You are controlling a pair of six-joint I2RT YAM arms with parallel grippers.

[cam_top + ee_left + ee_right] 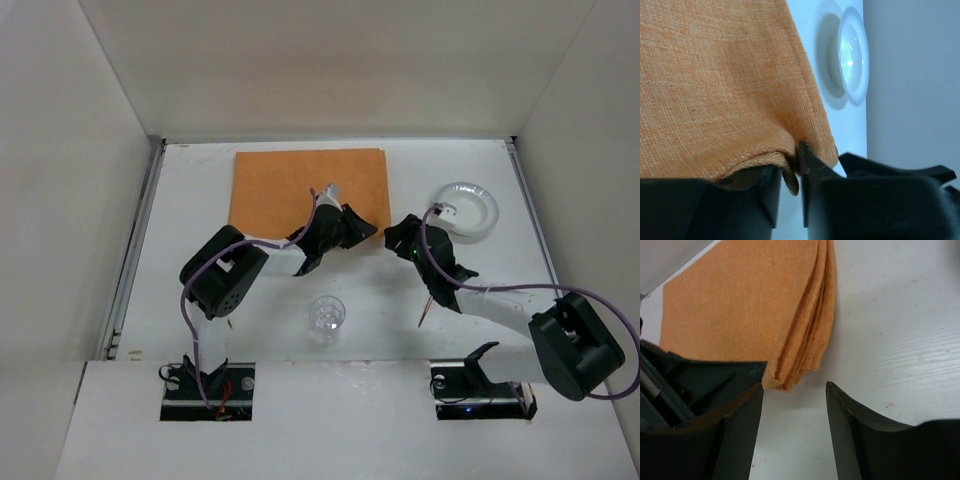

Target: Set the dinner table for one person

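The orange placemat (300,185) lies at the back middle of the white dinner table (190,200). My left gripper (356,226) is shut on the placemat's near right corner; in the left wrist view the cloth (725,80) is pinched between its fingers and lifted a little at my left gripper (799,162). My right gripper (400,238) is open and empty just right of that corner. In the right wrist view the placemat's corner (800,350) shows folded layers just beyond my open right gripper (794,390), apart from it.
A white plate (466,208) sits at the right back, also in the left wrist view (850,55). A clear glass (326,316) stands near the front middle. A thin wooden stick (428,308) lies by the right arm. Metal rails run along both side edges.
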